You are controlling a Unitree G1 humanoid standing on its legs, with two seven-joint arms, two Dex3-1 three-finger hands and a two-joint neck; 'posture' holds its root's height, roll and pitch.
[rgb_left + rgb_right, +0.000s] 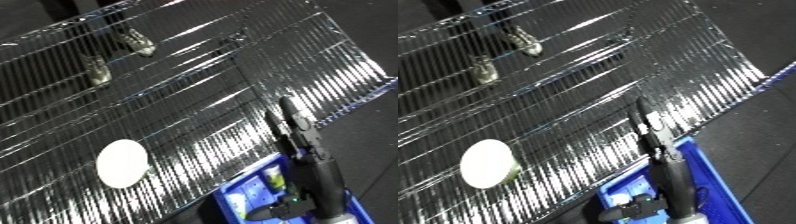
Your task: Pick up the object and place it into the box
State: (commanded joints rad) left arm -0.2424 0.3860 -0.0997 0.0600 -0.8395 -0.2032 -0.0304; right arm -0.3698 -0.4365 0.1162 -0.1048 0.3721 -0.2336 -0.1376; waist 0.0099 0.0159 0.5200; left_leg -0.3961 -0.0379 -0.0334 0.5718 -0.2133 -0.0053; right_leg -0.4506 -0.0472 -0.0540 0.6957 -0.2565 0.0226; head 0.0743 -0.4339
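Left eye view is filled mostly by a wire shelf [178, 85] whose rods run diagonally from lower left to upper right; its near edge slopes from the bottom centre up to the right side, and dark floor [364, 145] is seen beyond that edge. On the shelf a container with a white top and green side stands at the lower left, well back from the near edge, with bare wire all round it. Its top looks slightly oval, and its longer axis is tilted a little to the upper right; no clear pointing end can be told. A blue bin [709, 180] is placed just below the near edge, at the lower right, apart from the container. Over the bin a black hand [298, 122] is raised, with its fingers straight and close together, pointing up over the shelf edge; nothing is held in it. Which hand it is cannot be told. The bin's blue wall is shown more fully in the right eye view, and something pale inside the bin is seen better in the left.
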